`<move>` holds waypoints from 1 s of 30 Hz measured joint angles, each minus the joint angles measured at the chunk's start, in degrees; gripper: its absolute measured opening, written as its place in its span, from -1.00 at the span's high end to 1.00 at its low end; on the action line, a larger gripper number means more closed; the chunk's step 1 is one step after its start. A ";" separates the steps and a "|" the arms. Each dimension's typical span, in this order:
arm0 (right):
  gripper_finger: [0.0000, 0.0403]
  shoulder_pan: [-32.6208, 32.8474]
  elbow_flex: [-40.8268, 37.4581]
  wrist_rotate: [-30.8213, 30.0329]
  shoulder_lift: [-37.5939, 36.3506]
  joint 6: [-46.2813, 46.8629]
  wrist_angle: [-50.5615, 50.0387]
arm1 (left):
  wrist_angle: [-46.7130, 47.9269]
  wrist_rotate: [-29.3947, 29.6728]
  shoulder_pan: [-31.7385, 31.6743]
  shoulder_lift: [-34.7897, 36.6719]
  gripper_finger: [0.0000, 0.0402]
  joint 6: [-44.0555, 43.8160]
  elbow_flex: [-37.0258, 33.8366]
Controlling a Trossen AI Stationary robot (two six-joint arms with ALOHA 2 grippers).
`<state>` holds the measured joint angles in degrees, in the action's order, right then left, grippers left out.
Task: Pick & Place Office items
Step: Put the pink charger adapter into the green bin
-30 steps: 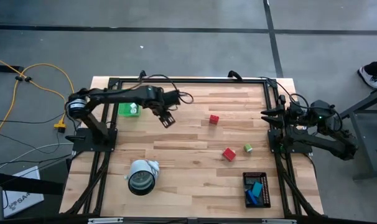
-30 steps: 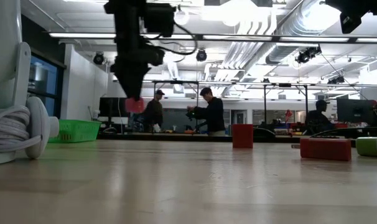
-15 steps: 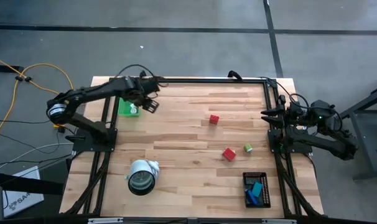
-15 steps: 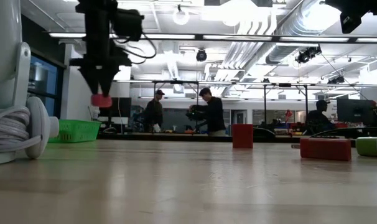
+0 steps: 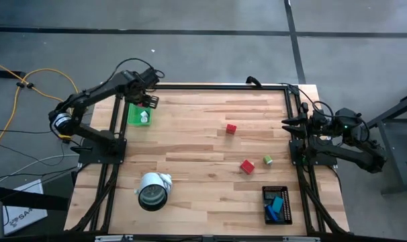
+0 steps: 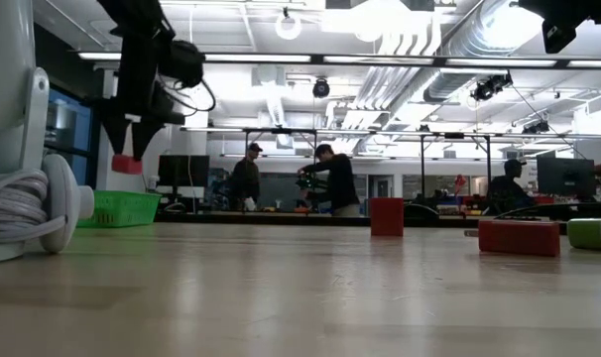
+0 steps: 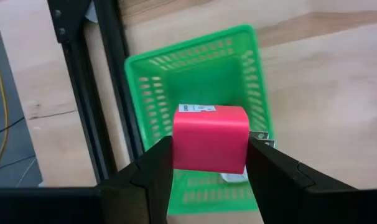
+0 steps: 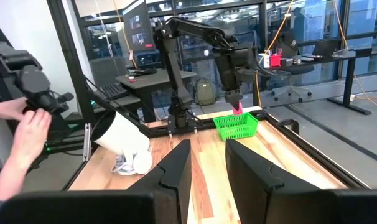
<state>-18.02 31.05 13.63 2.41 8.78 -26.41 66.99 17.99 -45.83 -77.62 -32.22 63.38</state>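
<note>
My left gripper [image 5: 148,102] hangs over the green tray [image 5: 138,115] at the table's far left, shut on a red block [image 7: 210,138]. In the low view the block [image 6: 127,164] is well above the tray [image 6: 122,208]. A white bit [image 5: 144,117] lies in the tray. Two red blocks [image 5: 231,128] [image 5: 247,166] and a green cube [image 5: 267,160] rest on the wood. Blue and teal bits lie in the black tray [image 5: 277,205]. My right gripper [image 5: 287,123] waits at the right edge, open by a narrow gap, with nothing between its fingers [image 8: 179,168]. My left gripper pinches the red block by two opposite side faces [image 7: 176,146] between its two fingers [image 7: 154,174]. The fingers come steeply from above. The block is lifted clear, hanging over the green tray's inside.
A big white-and-grey device with a coiled cord stands near the table's front left. A black frame [image 5: 116,121] runs along the table's edges beside the green tray. People stand in the room beyond, and a hand [image 8: 27,137] shows in the right wrist view.
My left gripper has carried the red block toward the table's left and far edges, from over the bare wood to above the green tray, rolling about its own axis as it went. The block has stayed pinched and clear of the table.
</note>
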 joint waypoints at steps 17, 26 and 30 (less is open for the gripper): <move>0.57 0.00 0.00 0.00 0.01 0.00 0.02 | -18.36 -7.59 -12.29 -0.09 0.15 8.41 -9.63; 0.57 -0.01 0.00 0.00 0.01 0.00 0.02 | -18.63 -7.30 -10.18 -2.75 0.15 4.59 -9.71; 0.57 0.00 0.00 0.00 0.01 0.00 0.02 | -19.35 -6.97 -9.44 -4.24 0.15 3.85 -9.71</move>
<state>-18.02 31.05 13.63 2.42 8.78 -26.39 47.64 11.01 -55.27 -81.87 -28.37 53.67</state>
